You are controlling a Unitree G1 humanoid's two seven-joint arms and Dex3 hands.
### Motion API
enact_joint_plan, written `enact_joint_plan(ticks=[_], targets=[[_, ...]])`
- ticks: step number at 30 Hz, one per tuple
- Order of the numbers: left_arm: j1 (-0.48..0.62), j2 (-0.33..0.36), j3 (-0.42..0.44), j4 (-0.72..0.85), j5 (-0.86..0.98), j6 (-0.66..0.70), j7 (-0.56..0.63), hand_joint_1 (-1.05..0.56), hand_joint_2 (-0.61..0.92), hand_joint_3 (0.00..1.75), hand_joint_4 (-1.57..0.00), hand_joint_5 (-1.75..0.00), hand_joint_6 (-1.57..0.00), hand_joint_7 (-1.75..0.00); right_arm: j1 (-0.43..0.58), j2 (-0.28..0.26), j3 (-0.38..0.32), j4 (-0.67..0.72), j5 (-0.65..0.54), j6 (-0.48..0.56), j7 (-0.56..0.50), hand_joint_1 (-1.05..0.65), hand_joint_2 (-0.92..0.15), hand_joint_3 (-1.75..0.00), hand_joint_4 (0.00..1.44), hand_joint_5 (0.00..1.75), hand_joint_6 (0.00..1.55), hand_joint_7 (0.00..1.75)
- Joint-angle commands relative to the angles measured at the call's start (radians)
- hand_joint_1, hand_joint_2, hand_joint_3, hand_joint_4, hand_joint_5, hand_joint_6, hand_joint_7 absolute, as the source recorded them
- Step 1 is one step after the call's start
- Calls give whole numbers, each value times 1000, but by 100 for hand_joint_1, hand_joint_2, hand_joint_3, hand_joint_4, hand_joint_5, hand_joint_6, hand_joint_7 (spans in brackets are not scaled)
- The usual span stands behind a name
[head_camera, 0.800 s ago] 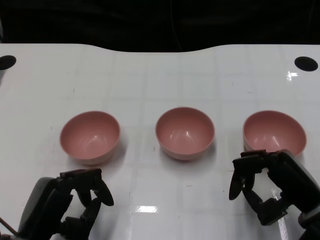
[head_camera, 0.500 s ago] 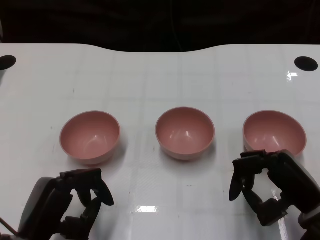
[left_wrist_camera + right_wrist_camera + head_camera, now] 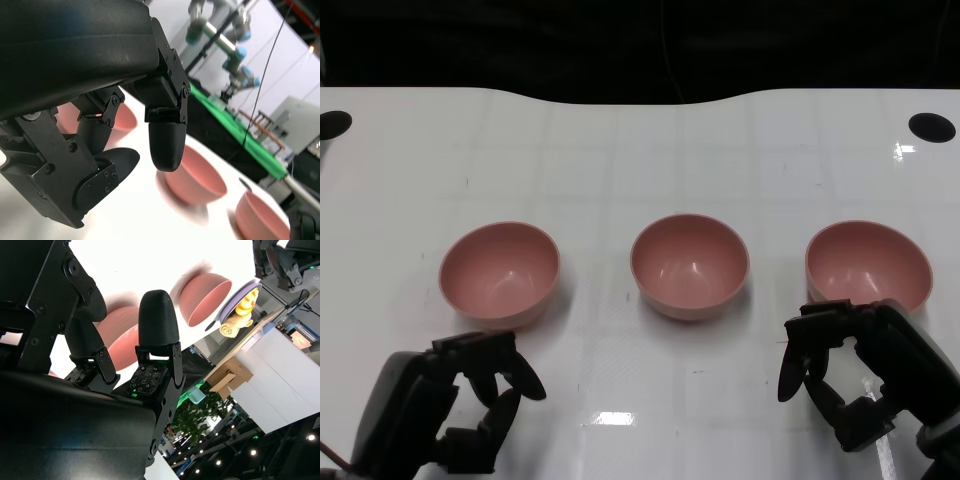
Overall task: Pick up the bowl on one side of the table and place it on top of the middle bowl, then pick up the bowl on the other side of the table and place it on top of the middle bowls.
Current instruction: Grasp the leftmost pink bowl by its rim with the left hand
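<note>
Three pink bowls stand in a row on the white table [image 3: 640, 150]: the left bowl [image 3: 500, 273], the middle bowl [image 3: 690, 265] and the right bowl [image 3: 868, 267]. All are upright, apart and empty. My left hand [image 3: 455, 405] hovers at the table's near edge just in front of the left bowl, fingers apart, holding nothing. My right hand [image 3: 860, 375] sits just in front of the right bowl, its fingers nearly closed and empty. The left wrist view shows the left bowl [image 3: 122, 117] behind the fingers, then the middle bowl [image 3: 195, 177] and the right bowl [image 3: 260, 220].
A black round hole [image 3: 334, 124] marks the table's far left corner and another hole [image 3: 932, 127] the far right. Beyond the far edge everything is dark. The right wrist view shows two pink bowls [image 3: 205, 295] past the fingers.
My left hand has barely moved. The right hand and the three bowls have not moved.
</note>
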State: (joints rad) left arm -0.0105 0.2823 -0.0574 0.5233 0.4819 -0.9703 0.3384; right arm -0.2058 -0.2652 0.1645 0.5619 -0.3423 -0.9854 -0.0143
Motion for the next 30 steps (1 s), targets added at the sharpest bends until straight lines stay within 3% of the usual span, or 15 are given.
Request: enact_joint_plan(ticks=[1,5,11,15,24,30], targets=[[-2,14,20,5,25,-6,45,-9,42,111,-77,-148,-89,-81,2,-7,-8,-8,16,5,3,42,-2,-166,100,169,105,116],[7,22,29,-36,83,35,81,-16,65,66,-69,-118,-88,-42,0,-8,-9,-4,16,3,2,41,-2,-167,100,169,105,116],[40,32,28,-152,144,164,65,-25,86,21,-62,-81,-77,-5,2,-9,-10,-7,16,3,2,41,-2,-166,100,169,105,116],[65,42,21,-263,188,287,36,-32,91,9,-53,-73,-66,0,2,-7,-9,-6,18,-4,2,41,-2,-166,101,168,105,115],[97,44,5,-530,294,637,-107,-38,92,5,-33,-61,-43,0,7,-9,-10,-10,12,1,0,42,-2,-166,101,167,106,115],[59,37,-31,-582,374,809,-156,-45,92,4,-29,-57,-37,0,7,-12,-11,-14,16,1,3,41,-1,-167,101,166,106,115]])
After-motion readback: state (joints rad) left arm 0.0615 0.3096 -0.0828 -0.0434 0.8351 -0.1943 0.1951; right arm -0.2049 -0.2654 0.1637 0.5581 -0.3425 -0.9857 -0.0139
